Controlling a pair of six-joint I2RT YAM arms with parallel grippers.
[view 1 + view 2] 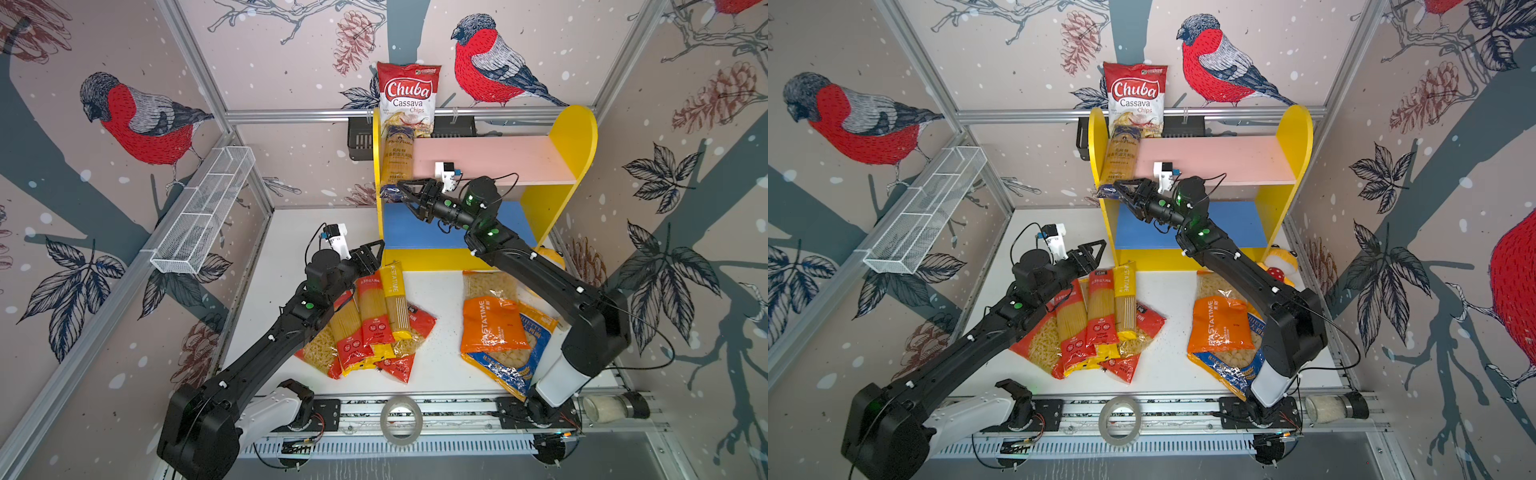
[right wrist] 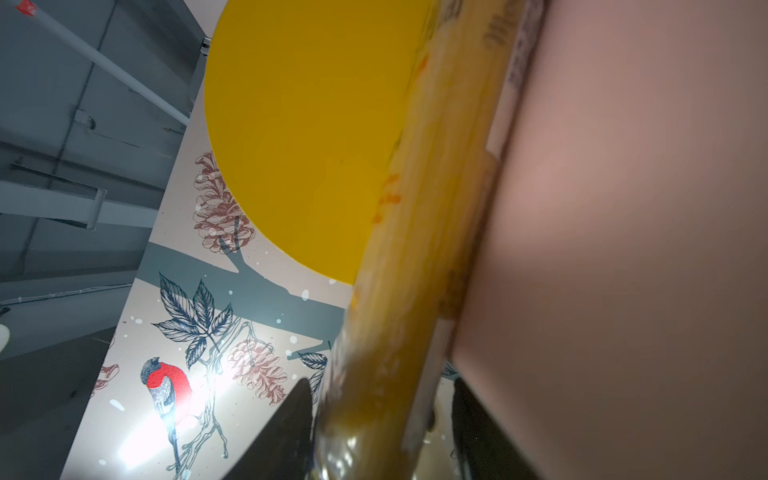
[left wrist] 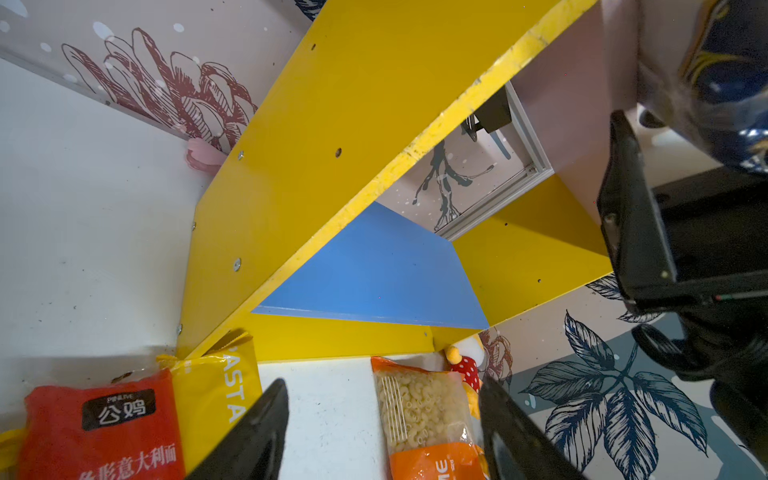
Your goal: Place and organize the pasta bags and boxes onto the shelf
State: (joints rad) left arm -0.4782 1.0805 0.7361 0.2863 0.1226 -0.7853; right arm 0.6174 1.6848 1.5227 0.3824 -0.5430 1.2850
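Looking at the shelf [image 1: 575, 137] first: it's sitting at the back of the counter [image 1: 440, 299], and just one pasta pack is lying on it. That's the spaghetti pack with dark blue ends, running along the pink upper board [image 1: 490, 158] right beside a yellow side panel, with its near end poking over the front edge.

The other pasta is waiting on the counter: the red and yellow pile [image 1: 374, 324], plus the orange bag [image 1: 492, 324] lying on a blue-yellow bag [image 1: 503, 365].

The right pincer [image 1: 402, 192] is straddling that overhanging end with its jaws partway apart. There's a sliver of light on one side in the wrist view, so I'm guessing it isn't squeezing. The left pincer [image 1: 374, 253] is hovering over the pile, wide open and empty.

These spaghetti packs are probably handling stiff lengthwise but light, slick and snappable (crinkly film), so I'm thinking mid-length, across the narrow width.
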